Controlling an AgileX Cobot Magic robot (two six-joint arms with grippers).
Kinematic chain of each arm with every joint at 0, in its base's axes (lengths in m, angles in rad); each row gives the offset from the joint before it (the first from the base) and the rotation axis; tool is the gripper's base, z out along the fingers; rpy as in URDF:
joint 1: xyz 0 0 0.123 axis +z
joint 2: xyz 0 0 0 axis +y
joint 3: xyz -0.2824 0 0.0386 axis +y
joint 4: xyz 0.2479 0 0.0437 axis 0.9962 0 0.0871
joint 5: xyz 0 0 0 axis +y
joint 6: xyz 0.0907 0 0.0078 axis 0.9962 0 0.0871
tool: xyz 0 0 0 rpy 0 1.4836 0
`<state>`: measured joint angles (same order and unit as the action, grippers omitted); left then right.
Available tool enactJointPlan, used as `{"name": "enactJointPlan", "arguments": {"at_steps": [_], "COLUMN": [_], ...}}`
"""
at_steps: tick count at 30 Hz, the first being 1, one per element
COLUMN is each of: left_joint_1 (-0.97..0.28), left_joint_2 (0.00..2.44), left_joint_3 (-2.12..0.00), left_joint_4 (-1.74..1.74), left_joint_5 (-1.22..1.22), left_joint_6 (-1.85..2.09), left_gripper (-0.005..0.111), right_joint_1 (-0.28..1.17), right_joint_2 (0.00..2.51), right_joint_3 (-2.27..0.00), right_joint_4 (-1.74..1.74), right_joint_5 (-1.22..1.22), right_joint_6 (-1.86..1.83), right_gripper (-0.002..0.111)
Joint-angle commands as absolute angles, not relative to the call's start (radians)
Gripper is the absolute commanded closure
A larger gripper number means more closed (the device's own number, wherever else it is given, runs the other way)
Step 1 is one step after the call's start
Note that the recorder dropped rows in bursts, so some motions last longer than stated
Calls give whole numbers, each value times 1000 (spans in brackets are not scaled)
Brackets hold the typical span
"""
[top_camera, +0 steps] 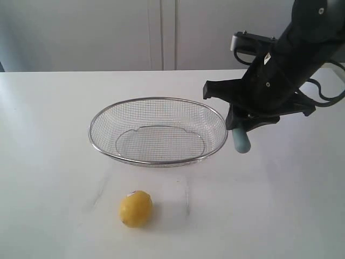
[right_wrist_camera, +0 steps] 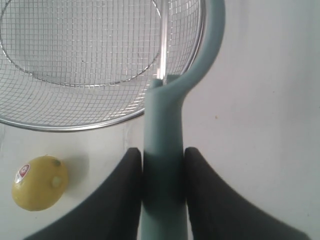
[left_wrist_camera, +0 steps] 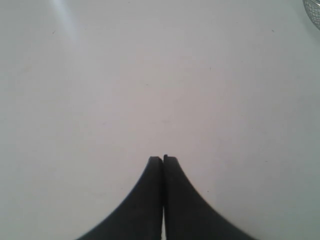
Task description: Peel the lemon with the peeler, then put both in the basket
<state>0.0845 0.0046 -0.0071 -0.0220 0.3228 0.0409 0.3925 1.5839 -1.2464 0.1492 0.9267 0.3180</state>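
The yellow lemon (top_camera: 135, 209) lies on the white table in front of the basket (top_camera: 95, 141), a shallow oval of silver wire mesh with nothing in it. My right gripper (right_wrist_camera: 162, 152) is shut on the pale teal handle of the peeler (right_wrist_camera: 165, 120), held just off the basket's right rim; the handle end (top_camera: 241, 141) pokes out below the arm. In the right wrist view the peeler's forked head reaches over the basket rim (right_wrist_camera: 65, 125), and the lemon (right_wrist_camera: 39, 182) carries a small sticker. My left gripper (left_wrist_camera: 163, 159) is shut on nothing above bare table.
The white table (top_camera: 48, 178) spreads wide around the basket and lemon. A pale wall with cabinet seams stands behind. A corner of the basket mesh (left_wrist_camera: 314, 12) shows at the edge of the left wrist view. The left arm does not appear in the exterior view.
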Motion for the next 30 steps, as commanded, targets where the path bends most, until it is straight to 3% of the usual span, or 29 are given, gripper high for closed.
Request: {"name": "enactJointPlan", "arguments": {"at_steps": [1,30], "left_joint_1": [88,88], "left_joint_2": [0,0], "left_joint_3": [0,0], "left_joint_4": [-28,-28], "left_joint_5": [335,335], "left_joint_6": [41,42], "left_gripper": [107,107], "right_joint_1": [388,388], "right_joint_2": [1573,1554], "right_joint_3": [-1242,-1191], "right_joint_4": [139,139], "right_joint_5": [921,1056], "right_joint_6": [307,247], "right_gripper": [108,108]}}
